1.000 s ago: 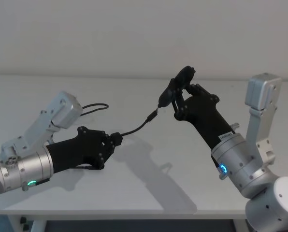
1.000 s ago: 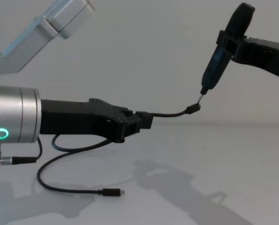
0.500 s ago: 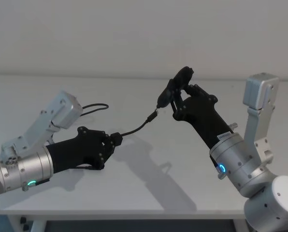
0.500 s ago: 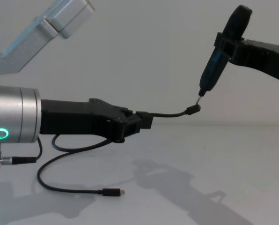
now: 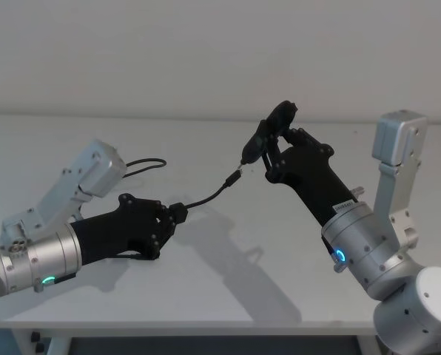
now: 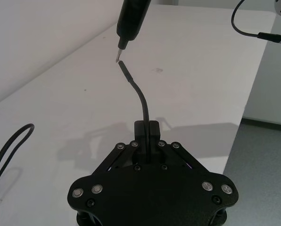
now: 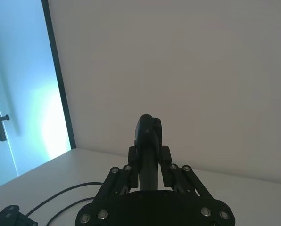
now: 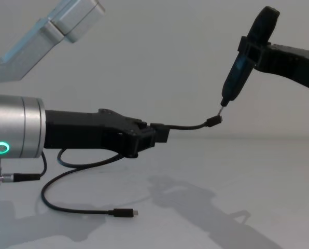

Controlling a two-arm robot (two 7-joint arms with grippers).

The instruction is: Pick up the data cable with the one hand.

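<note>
We see the left pincer (image 8: 157, 134) clamped on the data cable (image 8: 188, 126) near one plug, lifted off the counter (image 8: 222, 176); the rest trails down to the counter at left. Right pincer (image 5: 268, 159) grips a pen-like tool (image 8: 242, 62), tip just above the plug. Pickup looks done; next, hold steady.

no readable text, white label on right arm (image 5: 344, 209) too small
</note>
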